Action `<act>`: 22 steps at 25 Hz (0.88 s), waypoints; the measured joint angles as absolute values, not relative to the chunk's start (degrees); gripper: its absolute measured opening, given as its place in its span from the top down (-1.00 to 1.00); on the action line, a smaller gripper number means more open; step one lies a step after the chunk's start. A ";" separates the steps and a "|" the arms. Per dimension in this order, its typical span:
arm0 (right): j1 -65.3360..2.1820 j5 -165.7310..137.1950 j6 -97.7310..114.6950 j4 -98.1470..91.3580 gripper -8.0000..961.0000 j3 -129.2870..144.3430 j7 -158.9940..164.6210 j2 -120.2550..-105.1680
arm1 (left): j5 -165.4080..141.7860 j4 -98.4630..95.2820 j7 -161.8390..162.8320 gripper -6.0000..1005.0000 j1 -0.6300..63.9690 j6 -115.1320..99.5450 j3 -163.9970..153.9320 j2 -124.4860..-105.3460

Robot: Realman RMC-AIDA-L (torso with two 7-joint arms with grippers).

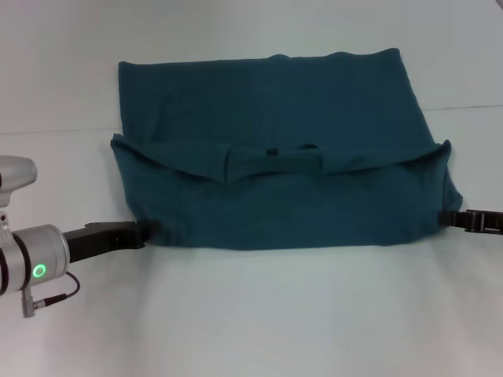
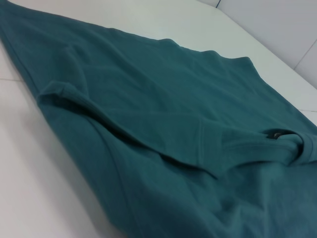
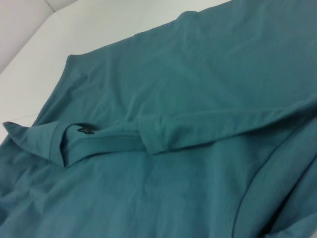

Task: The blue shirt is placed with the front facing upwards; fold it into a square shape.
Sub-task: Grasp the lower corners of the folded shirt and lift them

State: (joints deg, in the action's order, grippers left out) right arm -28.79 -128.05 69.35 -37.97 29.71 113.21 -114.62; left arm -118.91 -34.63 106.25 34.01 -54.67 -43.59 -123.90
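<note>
The blue shirt [image 1: 275,204] lies across the white table, doubled over. Its near part is folded back, so the collar with a small black neck label [image 1: 271,151] sits mid-shirt, and a single layer stretches on to the far edge. My left gripper [image 1: 148,230] meets the fold's near left corner at table level. My right gripper [image 1: 448,218] meets the near right corner. Both tips show dark against the cloth. The left wrist view shows the shirt [image 2: 188,109] with a sleeve hem and the label [image 2: 274,135]. The right wrist view shows the shirt [image 3: 198,74] and the label [image 3: 85,131].
The white table [image 1: 275,314] runs bare in front of the shirt and to both sides. A pale wall rises behind the far edge of the table [image 1: 63,129]. My left arm's silver wrist [image 1: 31,259], with a green light, sits at the near left.
</note>
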 joint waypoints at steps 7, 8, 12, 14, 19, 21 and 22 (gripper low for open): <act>-28.67 -128.05 69.48 -37.97 0.98 29.71 112.59 -113.99 | -118.91 -34.93 106.46 0.87 33.77 -55.23 -43.42 -123.87; -28.66 -128.05 69.74 -38.03 0.98 29.71 112.51 -113.85 | -118.91 -35.09 106.67 0.93 33.61 -55.67 -43.44 -123.81; -28.27 -128.05 71.82 -39.10 0.98 29.67 112.18 -113.64 | -118.91 -37.30 107.80 0.99 32.13 -59.17 -43.18 -123.70; -27.57 -128.05 72.90 -39.95 0.98 29.64 112.11 -113.61 | -118.91 -39.94 109.37 0.99 30.57 -62.14 -43.05 -123.68; -24.58 -127.96 78.41 -41.75 0.98 28.61 109.31 -113.76 | -118.79 -45.47 112.34 0.99 27.14 -71.48 -42.12 -123.53; -22.79 -127.71 80.61 -42.67 0.98 27.41 107.83 -114.09 | -118.87 -46.85 112.86 0.99 26.09 -75.26 -40.78 -123.52; -21.58 -127.50 81.90 -43.08 0.98 26.55 106.73 -114.25 | -118.90 -47.36 112.93 0.99 25.57 -77.19 -39.96 -123.54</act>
State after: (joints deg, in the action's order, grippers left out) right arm -21.58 -127.50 81.90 -43.08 26.56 106.73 -114.25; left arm -118.90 -47.36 112.93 25.57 -77.19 -39.96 -123.54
